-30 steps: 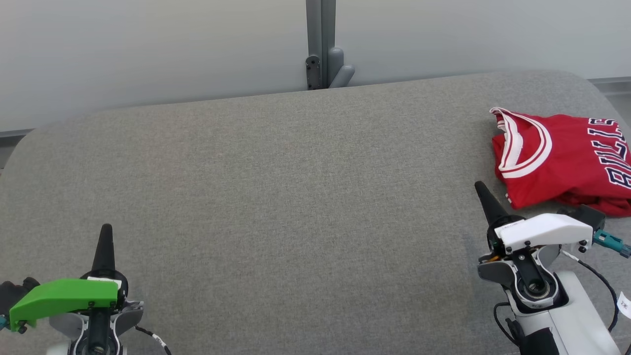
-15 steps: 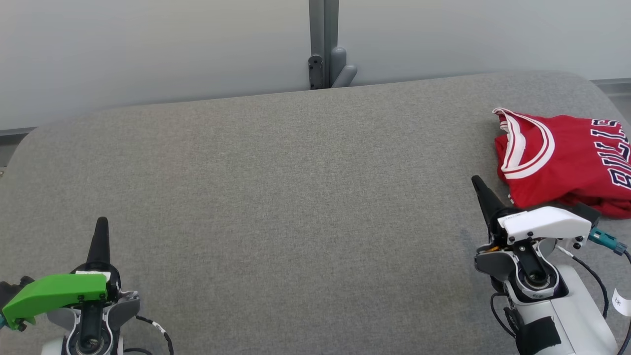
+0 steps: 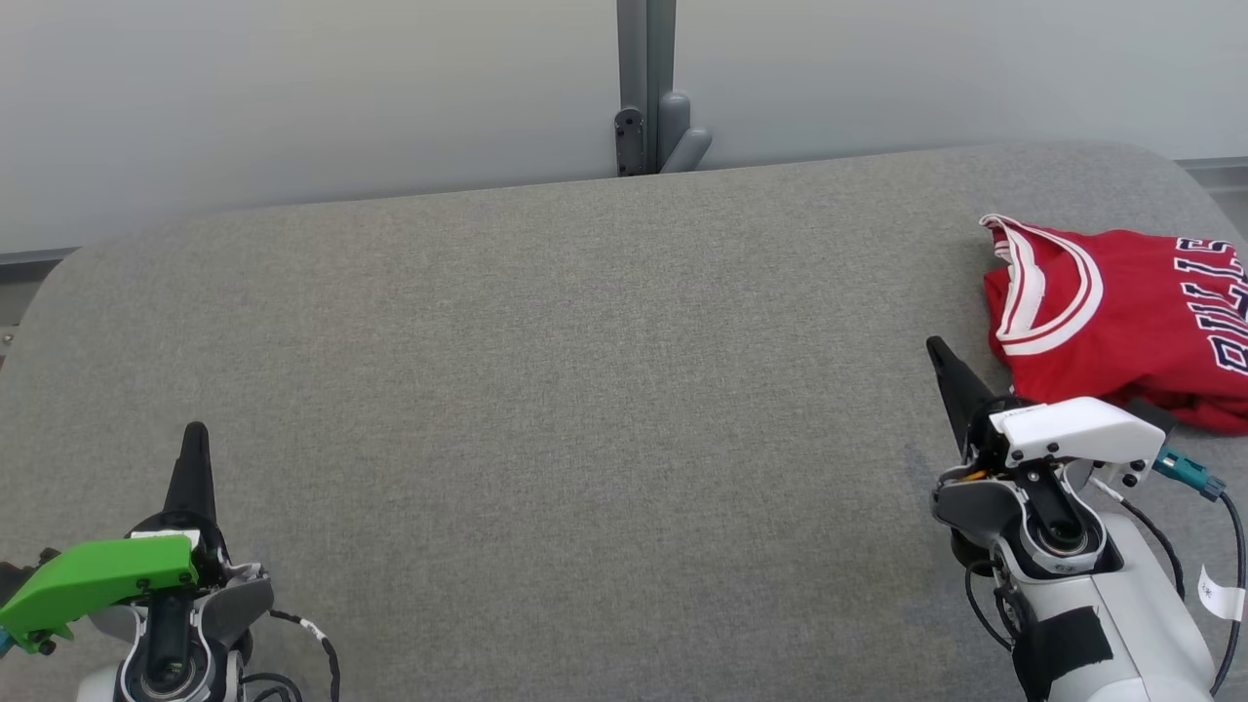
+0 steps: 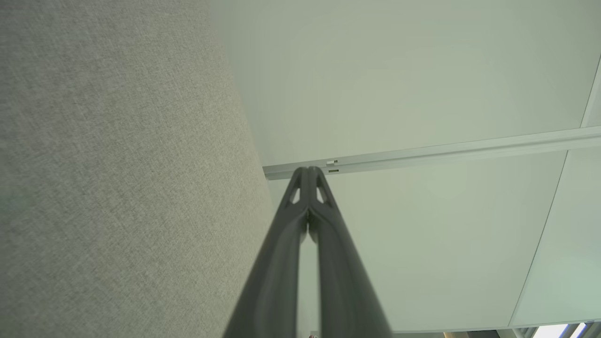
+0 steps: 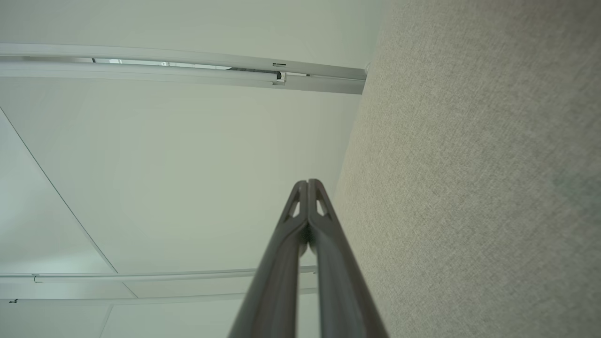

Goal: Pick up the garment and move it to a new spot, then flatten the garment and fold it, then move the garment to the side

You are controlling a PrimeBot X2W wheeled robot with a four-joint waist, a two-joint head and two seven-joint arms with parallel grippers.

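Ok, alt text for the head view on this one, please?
A red jersey with white trim lies at the far right of a grey fabric surface, cut off by the frame edge. The right tool, shut, points up just left of it; the left tool, also shut, sits at lower left.

Left gripper (image 3: 194, 434): long dark tapered fingers (image 4: 286, 244), little cutouts near tips, bright green cover (image 3: 97, 580) on wrist, thin black cable (image 3: 327, 658). Right gripper (image 3: 939, 349): same fingers, white cover (image 3: 1072, 429) w/ black screws, teal connector (image 3: 1185, 473), black tape band (image 3: 1063, 648) round pale forearm, small white tag (image 3: 1219, 595).
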